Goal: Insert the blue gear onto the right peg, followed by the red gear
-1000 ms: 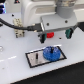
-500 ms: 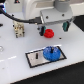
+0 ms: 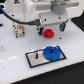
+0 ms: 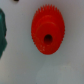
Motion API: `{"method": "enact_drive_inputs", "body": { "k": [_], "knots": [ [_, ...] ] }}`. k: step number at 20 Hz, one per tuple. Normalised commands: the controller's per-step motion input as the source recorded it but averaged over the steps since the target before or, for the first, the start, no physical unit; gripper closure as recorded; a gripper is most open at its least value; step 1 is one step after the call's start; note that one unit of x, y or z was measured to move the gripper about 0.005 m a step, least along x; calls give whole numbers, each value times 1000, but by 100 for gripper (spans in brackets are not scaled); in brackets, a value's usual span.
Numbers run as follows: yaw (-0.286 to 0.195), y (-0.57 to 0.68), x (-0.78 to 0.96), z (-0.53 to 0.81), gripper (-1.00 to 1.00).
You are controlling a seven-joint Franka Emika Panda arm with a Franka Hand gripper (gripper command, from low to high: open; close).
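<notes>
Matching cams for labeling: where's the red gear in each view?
Exterior view: red gear lies on the white table, beyond the plate, just below the arm's gripper.
Wrist view: red gear fills the centre, hub hole visible.
Shared landmark: the red gear itself.

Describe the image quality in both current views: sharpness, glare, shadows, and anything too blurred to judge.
Exterior view: soft and low-resolution; the blue gear on the grey plate reads clearly, its teeth smeared, and the red gear sits brightly lit under the arm. The white table looks bright, near washed out. Wrist view: the red gear fills the frame, blurred at its edges, centre hole visible; one green end effector finger seen at the left edge.
</notes>
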Motion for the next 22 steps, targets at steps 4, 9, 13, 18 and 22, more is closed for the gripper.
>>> {"method": "enact_drive_inputs", "body": {
  "k": [4,9,13,18,22],
  "knots": [
    [0,89,-360,-374,-100],
    [0,65,-279,-241,100],
    [0,33,-151,-87,100],
    [0,42,-112,-56,100],
    [0,89,-209,6,100]
  ]
}}
